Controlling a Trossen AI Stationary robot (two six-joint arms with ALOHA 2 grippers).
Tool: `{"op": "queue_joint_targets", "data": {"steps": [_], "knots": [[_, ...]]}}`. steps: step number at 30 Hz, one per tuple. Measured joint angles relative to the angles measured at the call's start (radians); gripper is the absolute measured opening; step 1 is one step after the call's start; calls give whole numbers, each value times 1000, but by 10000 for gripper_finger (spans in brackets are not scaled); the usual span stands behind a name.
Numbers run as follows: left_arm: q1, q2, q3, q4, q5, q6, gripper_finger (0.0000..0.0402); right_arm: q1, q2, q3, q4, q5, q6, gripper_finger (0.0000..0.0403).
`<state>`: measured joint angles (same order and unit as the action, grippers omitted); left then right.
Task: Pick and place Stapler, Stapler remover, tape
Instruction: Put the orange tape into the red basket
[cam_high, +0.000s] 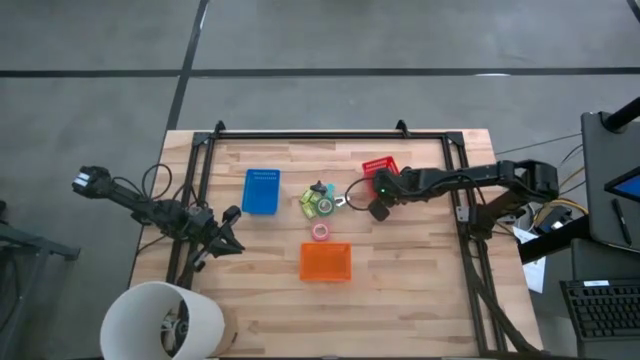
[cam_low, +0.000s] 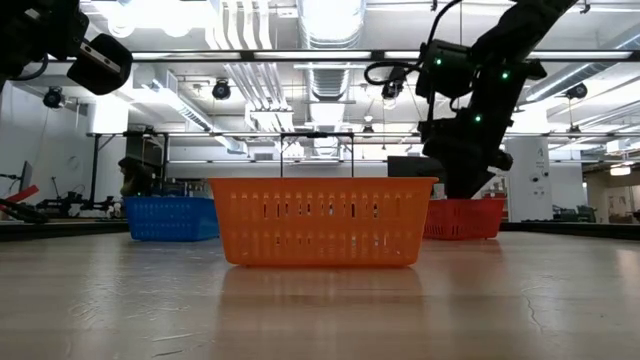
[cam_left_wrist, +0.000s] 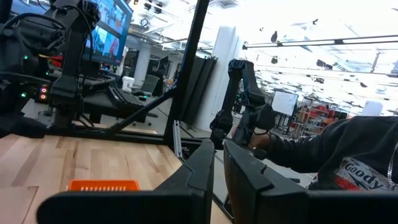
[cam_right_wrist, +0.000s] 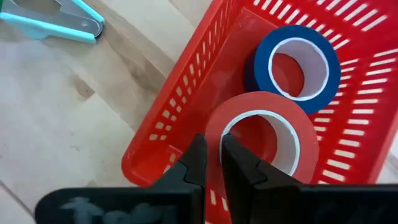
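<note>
Right gripper (cam_right_wrist: 211, 163) over red bin (cam_right_wrist: 186, 134) at table's 2 o'clock, fingers pinched on rim of red tape roll (cam_right_wrist: 264, 130); blue tape roll (cam_right_wrist: 298, 65) lying inside bin, touching it. Teal stapler remover (cam_right_wrist: 53, 18) on wood just beside bin. Left gripper (cam_left_wrist: 217, 171) closed on nothing, parked at 8 o'clock.
</note>
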<state>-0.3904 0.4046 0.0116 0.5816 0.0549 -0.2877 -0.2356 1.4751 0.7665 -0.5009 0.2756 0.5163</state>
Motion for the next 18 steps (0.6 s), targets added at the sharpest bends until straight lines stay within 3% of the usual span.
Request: {"op": "queue_joint_targets", "data": {"steps": [5,18], "knots": [[0,0,0,0,0,0,39,-9,18,0,20,1,-2,33],[0,0,0,0,0,0,39,-28,14,-2,20,-13,4,115]]}}
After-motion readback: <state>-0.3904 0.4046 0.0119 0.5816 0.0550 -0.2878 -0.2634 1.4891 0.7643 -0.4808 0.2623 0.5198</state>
